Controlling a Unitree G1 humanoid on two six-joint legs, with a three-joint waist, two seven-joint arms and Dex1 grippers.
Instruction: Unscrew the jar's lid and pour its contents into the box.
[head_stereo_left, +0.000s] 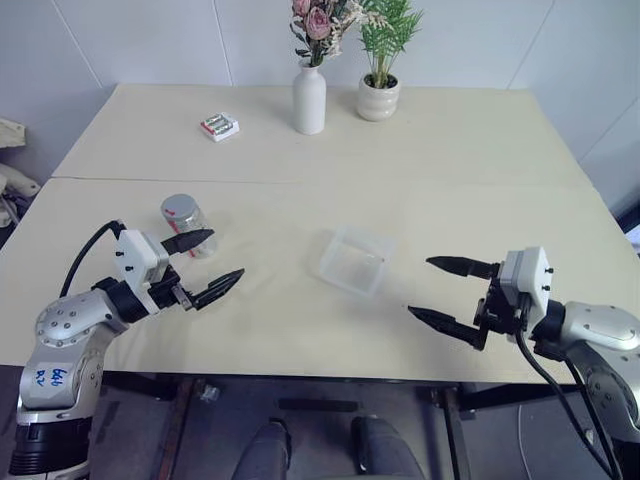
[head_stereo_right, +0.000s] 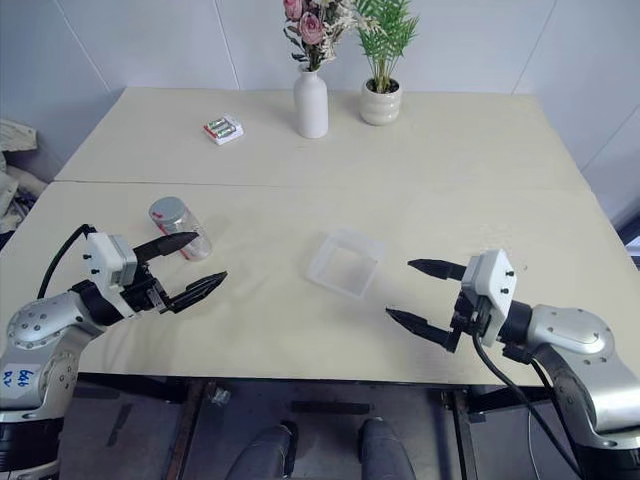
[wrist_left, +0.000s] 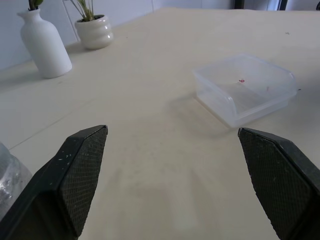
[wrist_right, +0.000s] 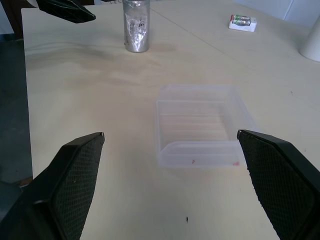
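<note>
The upright jar (head_stereo_left: 186, 224) stands just beyond the splayed, empty left gripper (head_stereo_left: 205, 264), seemingly untouched, far nearer it than the equally splayed, empty right gripper (head_stereo_left: 445, 293).

jar (head_stereo_left: 187, 224): the left gripper's upper finger (head_stereo_left: 188, 241) is crossing in front of its lower part, but you are still seeing its base.
contents: you are getting only glare through the glass; too small to tell.
flowers (head_stereo_left: 318, 22): the picture's top edge is cutting them off.
battery pack (head_stereo_left: 219, 127): its print is reading too small.
</note>
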